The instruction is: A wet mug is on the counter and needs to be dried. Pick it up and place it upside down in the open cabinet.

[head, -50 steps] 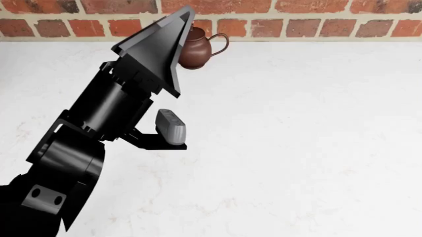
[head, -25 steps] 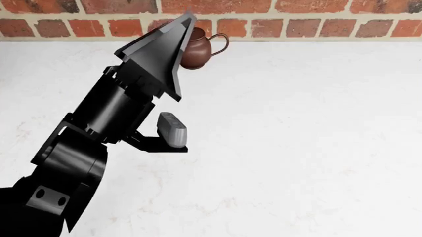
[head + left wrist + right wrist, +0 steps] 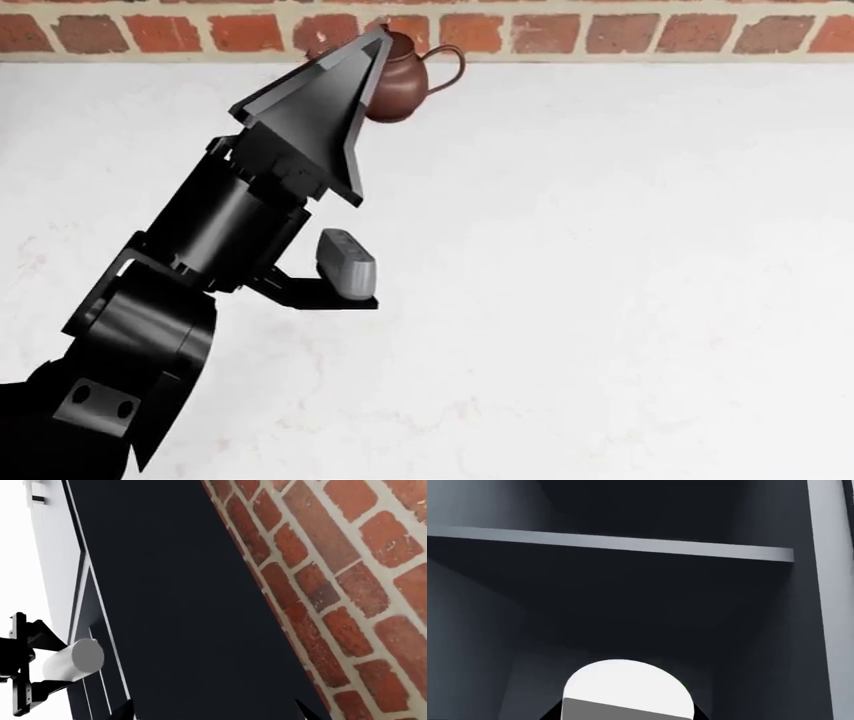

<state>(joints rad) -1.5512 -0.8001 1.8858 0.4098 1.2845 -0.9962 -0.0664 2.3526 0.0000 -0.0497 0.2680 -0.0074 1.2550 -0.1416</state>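
Right wrist view looks into the dark grey open cabinet (image 3: 820,605), with one pale horizontal shelf board (image 3: 614,545) across its upper part. The plain white cylindrical mug (image 3: 624,685) sits at the near edge of that picture, end-on, in front of the compartment below the shelf board. It is not on the matte white bench (image 3: 627,260).

Left wrist view shows the same mug from the side, clamped in the black right hand (image 3: 30,670). The left hand (image 3: 213,714) has its tips wide apart, with nothing between them, and faces a dark cabinet panel (image 3: 187,605) beside the red brick wall (image 3: 347,580). A glossy brown round teapot (image 3: 400,85) stands at the far edge of the bench and takes no part.

Step in hand, as judged: carrying the mug into the cabinet. Whether the mouth already faces down cannot be told.

- Confirm the mug is inverted before lowering.
- Advance it straight and centred, clear of the shelf board and side walls.
- Seat the rim flat on the cabinet floor before releasing the grip.
- Keep the left arm away from the opening.
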